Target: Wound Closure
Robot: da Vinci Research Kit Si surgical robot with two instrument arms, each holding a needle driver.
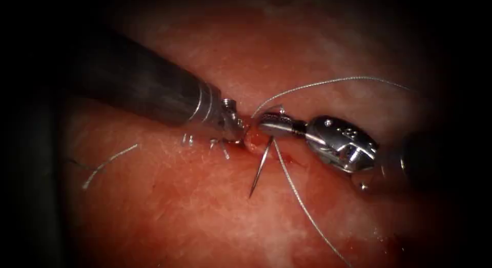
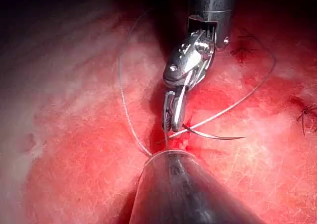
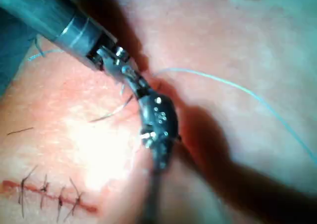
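Right tool: the shiny silver needle driver comes in from the right, its jaws clenched on the thin curved steel needle close to the thread end of the curve, as I read it.
Left tool: the dark grey shaft with a small silver wristed tip has that tip pressed at the edge of the cut; I think it pinches the tissue lip, but the jaws are crowded and I cannot tell for sure.
Tissue: the pink and red slab of pork belly has its cut running across, with red fluid wet around the tool tips.
Thread: the fine pale suture thread trails down to the lower right, and another loop arcs above the right tool.
Thread end: a loose pale thread tail lies on the tissue left of the tools.
Needle: its body hangs free below the right jaws, the sharp tip lying over the tissue surface, not buried.
Risk, grip: held so near one end, the needle may swivel in the jaws if the point meets firm tissue.
Risk, thread: the slack loops lie near both tools and could snag or be pinched.
Risk, tissue: a hard pull by the left tool could tear the lip.
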